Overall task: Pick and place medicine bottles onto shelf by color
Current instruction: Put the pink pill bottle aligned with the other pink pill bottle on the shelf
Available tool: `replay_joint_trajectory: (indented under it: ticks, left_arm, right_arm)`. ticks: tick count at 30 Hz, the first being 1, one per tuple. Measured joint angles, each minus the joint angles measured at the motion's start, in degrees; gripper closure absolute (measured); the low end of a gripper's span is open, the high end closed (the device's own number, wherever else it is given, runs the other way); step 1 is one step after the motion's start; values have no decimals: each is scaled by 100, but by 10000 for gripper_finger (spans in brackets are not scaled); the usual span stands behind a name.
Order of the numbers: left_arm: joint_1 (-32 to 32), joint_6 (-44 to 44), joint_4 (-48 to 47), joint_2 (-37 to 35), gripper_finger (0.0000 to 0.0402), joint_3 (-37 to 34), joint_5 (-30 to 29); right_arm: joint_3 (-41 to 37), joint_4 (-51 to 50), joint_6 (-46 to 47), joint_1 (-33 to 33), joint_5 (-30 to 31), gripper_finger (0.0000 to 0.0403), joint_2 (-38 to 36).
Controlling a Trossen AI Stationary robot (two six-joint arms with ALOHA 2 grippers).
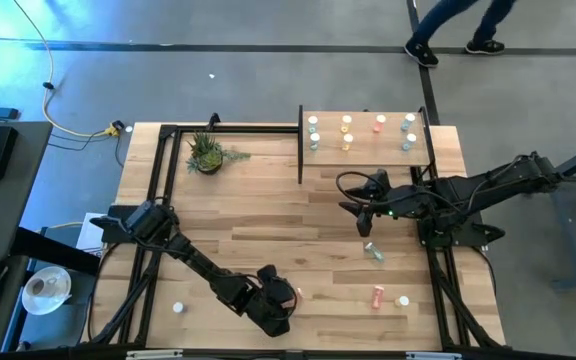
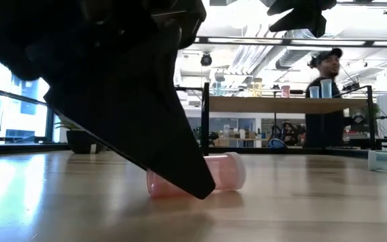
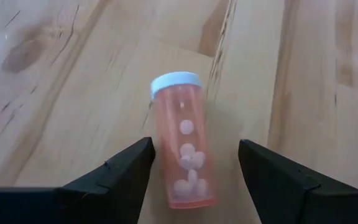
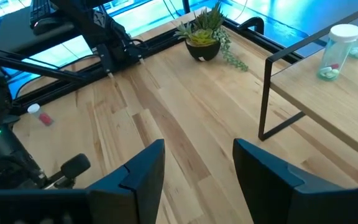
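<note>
An orange-red medicine bottle (image 3: 182,152) with a white cap lies on its side on the tabletop near the front edge; it also shows in the low view (image 2: 227,171). My left gripper (image 3: 194,146) is open low over it, one finger on either side of the body and the cap pointing away, and sits at the front middle in the high view (image 1: 280,302). My right gripper (image 4: 199,146) is open and empty above the table in front of the shelf (image 1: 368,155). On the shelf stand yellow (image 1: 347,132), orange-red (image 1: 380,123) and teal (image 1: 408,132) bottles.
Loose on the table lie a teal bottle (image 1: 373,250), an orange-red bottle (image 1: 378,296), a white-capped one (image 1: 403,300) beside it, and an orange-red one (image 1: 178,307) at the front left. A potted plant (image 1: 206,152) stands at the far left. A person (image 2: 324,74) stands beyond the shelf.
</note>
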Motion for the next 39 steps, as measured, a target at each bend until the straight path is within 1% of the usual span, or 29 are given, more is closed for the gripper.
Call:
replay_joint_trajectory:
  ticks: [3, 9, 12, 15, 18, 22, 25, 29, 31, 35, 39]
  left_arm:
    - [2, 237, -42, 0, 191, -1, 28]
    - [20, 546, -82, 2, 259, -9, 70]
    - [42, 602, -74, 4, 292, -10, 106]
    - [48, 650, -55, 7, 313, -10, 119]
    - [50, 690, -20, 10, 318, -10, 136]
    - [114, 802, 46, -26, 312, -21, 220]
    - [192, 1039, 153, -83, 310, -36, 310]
    - [403, 1469, 649, -123, 310, -32, 538]
    - [546, 1750, 982, -127, 310, -32, 742]
    - [902, 2332, 1686, -149, 310, -32, 1340]
    - [1295, 2902, 2425, -151, 310, -25, 1904]
  right_arm:
    - [0, -2, 12, 0, 0, 222, 0]
    - [-2, -7, 104, 0, -11, 222, 0]
    - [-2, -6, 106, -2, -101, 222, 0]
    - [-2, -4, 106, -2, -265, 222, 0]
    - [-2, -3, 103, 0, -370, 222, 0]
    - [-2, 0, -39, 0, -411, 222, 0]
    - [2, 4, -194, -2, -482, 222, -20]
    - [158, -63, -548, 86, -548, 222, -22]
    - [235, -65, -807, 145, -553, 222, -22]
    - [422, -143, -1330, 220, -560, 222, -22]
    - [666, -582, -1561, 221, -670, 222, -22]
